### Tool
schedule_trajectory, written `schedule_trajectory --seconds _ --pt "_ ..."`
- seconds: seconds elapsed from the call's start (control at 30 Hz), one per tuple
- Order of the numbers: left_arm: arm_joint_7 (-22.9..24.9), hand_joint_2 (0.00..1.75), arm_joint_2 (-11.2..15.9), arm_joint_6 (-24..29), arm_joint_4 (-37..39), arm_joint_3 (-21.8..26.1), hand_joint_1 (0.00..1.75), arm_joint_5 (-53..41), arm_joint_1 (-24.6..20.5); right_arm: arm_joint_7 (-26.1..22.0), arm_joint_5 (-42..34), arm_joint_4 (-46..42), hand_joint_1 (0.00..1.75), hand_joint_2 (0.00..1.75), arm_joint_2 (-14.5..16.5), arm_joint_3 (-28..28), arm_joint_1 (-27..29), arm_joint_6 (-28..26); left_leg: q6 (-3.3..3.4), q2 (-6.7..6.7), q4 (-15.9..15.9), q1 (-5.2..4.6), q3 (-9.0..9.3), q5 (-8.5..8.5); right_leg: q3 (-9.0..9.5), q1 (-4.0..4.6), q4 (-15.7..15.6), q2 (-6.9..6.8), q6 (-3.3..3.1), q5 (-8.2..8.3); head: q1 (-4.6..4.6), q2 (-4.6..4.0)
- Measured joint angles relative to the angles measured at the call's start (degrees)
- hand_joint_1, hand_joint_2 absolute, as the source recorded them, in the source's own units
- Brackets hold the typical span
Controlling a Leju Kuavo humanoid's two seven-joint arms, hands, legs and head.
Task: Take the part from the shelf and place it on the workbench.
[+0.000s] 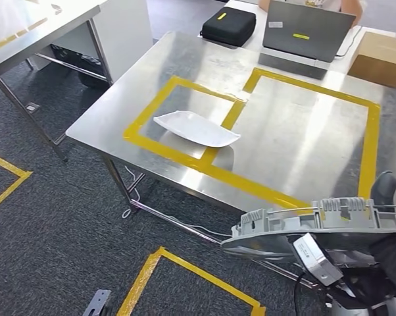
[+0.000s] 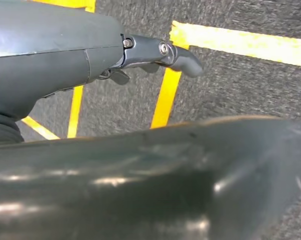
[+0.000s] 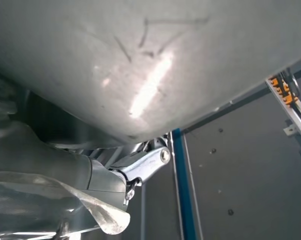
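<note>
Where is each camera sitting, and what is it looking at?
Head view: high on the robot, looking forward and down at the steel workbench with a white part on it; the right hand holds a grey part below.
Left wrist view: behind the left hand, looking down at carpet with yellow tape.
Right wrist view: behind the right hand, looking up at the grey part's smooth underside.
Shared: head and right wrist views both show the grey part.
</note>
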Motion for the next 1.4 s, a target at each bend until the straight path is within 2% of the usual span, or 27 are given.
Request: schedule_trajectory --seconds 0.03,0.1,0.13,0.2,0.27,0.3,0.33,0.4,0.47,0.53,0.57,0.6,0.67,0.73,0.77,0.8,0.87,0.93,1.0,1.07,1.1,1.13,1.2,1.27,1.3,1.33,1.4 --pt "0.0 0.0 -0.1 0.0 0.0 0.0 0.0 0.0 -0.1 -0.1 0.0 0.0 1.75 1.75 0.0 0.0 0.0 0.0 0.21 0.51 -0.2 0.02 -0.01 0.09 -0.28 -0.12 -0.1 0.46 0.38 0.1 -0.02 0.0" --pt "0.1 0.0 -0.2 0.1 0.0 0.0 0.0 0.2 -0.2 -0.3 0.0 0.0 1.75 1.75 0.0 -0.1 0.0 0.0 0.85 1.71 -0.7 0.2 0.13 0.42 -1.32 -0.04 1.1 -0.89 0.93 -0.85 0.28 0.0" --pt "0.3 0.0 -0.2 0.2 0.0 0.0 0.0 0.3 -0.2 -0.4 0.0 0.0 1.75 1.75 0.0 -0.1 -0.2 0.0 1.16 2.39 -1.0 0.3 0.18 0.55 -2.52 0.06 3.4 -2.38 1.15 -2.16 0.51 0.0" --pt "0.7 0.0 -0.2 0.3 0.0 0.0 0.0 0.5 -0.2 -0.5 -0.1 0.0 1.75 1.75 0.0 -0.1 -0.4 0.0 1.46 3.78 -1.1 0.15 0.18 0.55 -6.17 0.08 10.9 -5.34 1.54 -5.74 0.92 0.0" --pt "0.9 0.0 -0.1 0.3 0.0 0.0 0.0 0.5 0.0 -0.6 -0.1 0.1 1.75 1.75 0.0 -0.1 -0.3 0.0 1.53 5.26 -1.1 0.03 0.18 0.44 -8.75 0.02 16.2 -6.19 1.78 -7.17 0.94 0.0" --pt "1.0 0.0 -0.1 0.4 0.0 0.0 0.0 0.5 -0.1 -0.6 -0.1 0.1 1.75 1.75 0.0 -0.1 -0.3 0.0 1.52 5.91 -1.0 0.01 0.23 0.37 -8.4 0.01 15.6 -6.38 1.79 -6.25 0.95 0.0" --pt "1.1 0.0 -0.1 0.5 0.0 0.0 0.0 0.5 -0.1 -0.6 -0.1 0.2 1.75 1.75 0.0 -0.1 -0.3 0.0 1.45 6.51 -1.0 0.01 0.34 0.28 -6.86 0.03 12.7 -6.78 1.71 -4.48 0.95 0.0" --pt "1.3 0.0 -0.2 0.8 0.0 0.0 0.0 0.3 -0.2 -0.7 -0.1 0.2 1.75 1.75 0.0 -0.1 -0.4 0.0 1.11 7.48 -1.0 -0.19 0.67 -0.01 -2.22 0.4 4.3 -9.24 1.31 -1.11 0.98 0.0" --pt "1.7 0.0 -0.1 1.1 0.0 0.0 0.0 0.0 -0.3 -0.9 -0.1 0.2 1.75 1.75 0.0 -0.1 -0.4 0.0 0.63 8.39 -0.8 -0.54 0.87 -0.26 0.27 0.83 -0.2 -10.99 0.64 -0.15 0.95 0.0" --pt "1.9 0.0 -0.1 1.2 0.0 0.0 0.0 -0.2 -0.3 -1.1 -0.1 0.2 1.75 1.75 0.1 -0.2 -0.4 0.0 0.22 9.5 -0.8 -0.68 1.0 -0.41 0.29 0.95 -0.4 -10.12 0.0 -0.19 0.92 0.0" --pt "1.9 0.0 -0.1 1.2 0.0 0.0 0.0 -0.4 -0.3 -1.3 -0.1 0.2 1.75 1.75 0.1 -0.3 -0.3 0.0 -0.08 9.33 -0.6 -0.59 1.05 -0.69 0.25 0.86 -0.5 -9.5 -0.3 -0.06 0.92 0.0" --pt "1.9 0.0 -0.1 1.2 0.0 0.0 0.0 -0.5 -0.4 -1.4 -0.1 0.2 1.75 1.75 0.2 -0.3 -0.3 0.0 -0.39 8.41 0.2 -0.45 0.81 -1.41 0.26 0.72 -0.6 -8.87 -0.64 0.07 0.87 0.0" --pt "1.9 0.0 0.0 1.2 0.0 0.0 0.0 -0.6 -0.4 -1.5 0.0 0.2 1.75 1.75 0.4 -0.4 -0.4 0.0 -0.96 5.55 5.3 -0.16 -1.26 -4.52 0.35 0.41 -0.8 -7.62 -1.22 0.27 0.74 0.0" --pt "1.9 0.0 0.0 1.2 0.0 0.0 0.0 -0.6 -0.2 -1.6 0.0 0.2 1.75 1.75 0.6 -0.4 -0.4 0.0 -1.16 4.3 13.1 -0.07 -4.82 -7.93 0.35 0.37 -0.8 -6.2 -1.47 0.29 0.69 0.0" --pt "1.9 0.0 0.0 1.2 0.0 0.0 0.0 -0.6 -0.1 -1.6 0.0 0.2 1.75 1.75 0.6 -0.4 -0.3 0.0 -1.18 4.21 15.6 -0.07 -6.05 -8.42 0.37 0.38 -0.7 -5.41 -1.5 0.3 0.69 0.0" --pt "1.9 0.0 0.0 1.2 0.0 0.0 0.0 -0.6 0.0 -1.6 0.0 0.3 1.75 1.75 0.6 -0.4 -0.3 0.0 -1.13 4.17 15.9 -0.08 -6.37 -7.72 0.39 0.39 -0.6 -4.62 -1.51 0.31 0.69 0.0" --pt "1.9 0.0 0.1 1.2 0.0 0.0 0.0 -0.6 -0.1 -1.6 0.0 0.3 1.75 1.75 0.6 -0.5 -0.3 0.0 -0.82 3.5 10.2 -0.04 -4.1 -3.4 0.43 0.37 -0.4 -3.0 -1.44 0.27 0.68 0.0" --pt "1.9 0.0 0.2 1.2 0.0 0.0 0.0 -0.7 -0.2 -1.7 0.0 0.3 1.75 1.75 0.8 -0.5 -0.4 0.0 -0.39 1.26 2.9 0.15 -1.1 -0.33 0.19 0.44 -0.1 -1.56 -1.1 0.19 0.72 0.0" --pt "1.9 0.0 0.2 1.1 0.0 0.0 0.0 -0.7 -0.3 -1.8 0.0 0.3 1.75 1.75 0.9 -0.5 -0.4 0.0 -0.07 0.0 0.3 0.12 -0.08 -0.17 -0.32 0.29 0.1 -0.47 -0.4 0.32 0.74 0.0" --pt "1.9 0.0 0.2 1.1 0.0 0.0 0.0 -0.7 -0.4 -2.1 0.0 0.4 1.75 1.75 0.9 -0.5 -0.4 0.0 0.41 0.82 -0.2 0.08 0.02 0.0 -0.75 0.0 -0.1 0.35 0.35 0.56 0.72 0.0" --pt "1.9 0.0 0.1 1.1 0.0 0.0 0.0 -0.7 -0.5 -2.2 0.0 0.4 1.75 1.75 1.0 -0.6 -0.3 0.0 0.74 1.35 -0.4 0.17 0.11 0.19 -1.06 0.02 0.1 -0.07 0.65 0.36 0.73 0.0" --pt "1.9 0.0 0.1 1.1 0.0 0.0 0.0 -0.7 -0.5 -2.4 0.0 0.4 1.75 1.75 1.0 -0.6 -0.5 0.0 1.03 1.93 -0.7 0.29 0.18 0.38 -1.81 0.08 1.4 -1.27 0.9 -0.51 0.9 0.0" --pt "1.9 0.0 0.0 1.1 0.0 0.0 0.0 -0.7 -0.6 -2.8 -0.1 0.5 1.75 1.75 1.1 -0.6 -0.8 0.0 1.4 3.3 -1.0 0.29 0.25 0.52 -4.83 0.14 7.6 -4.57 1.33 -3.8 1.21 0.0" --pt "1.9 0.0 0.0 1.1 0.0 0.0 0.0 -0.7 -0.4 -3.1 -0.1 0.7 1.75 1.75 1.3 -0.6 -0.9 0.0 1.53 4.79 -0.9 0.2 0.22 0.45 -8.22 0.0 14.7 -6.07 1.69 -6.62 1.37 0.0" --pt "1.9 0.0 0.0 1.1 0.0 0.0 0.0 -0.7 -0.4 -3.1 -0.1 0.8 1.75 1.75 1.3 -0.6 -0.9 0.0 1.55 5.51 -0.9 0.18 0.22 0.39 -8.88 -0.06 16.1 -6.28 1.8 -6.68 1.37 0.0" --pt "1.9 0.0 0.0 1.1 0.0 0.0 0.0 -0.7 -0.4 -3.2 -0.1 0.9 1.75 1.75 1.4 -0.6 -0.9 0.0 1.5 6.13 -0.9 0.18 0.27 0.33 -8.35 -0.09 15.2 -6.48 1.84 -5.64 1.39 0.0" --pt "1.9 0.0 0.0 1.1 0.0 0.0 0.0 -0.7 -0.5 -3.3 -0.1 1.0 1.75 1.75 1.5 -0.7 -0.9 0.0 1.22 7.02 -0.9 0.16 0.5 0.12 -4.38 -0.09 7.8 -7.38 1.71 -2.04 1.38 0.0"
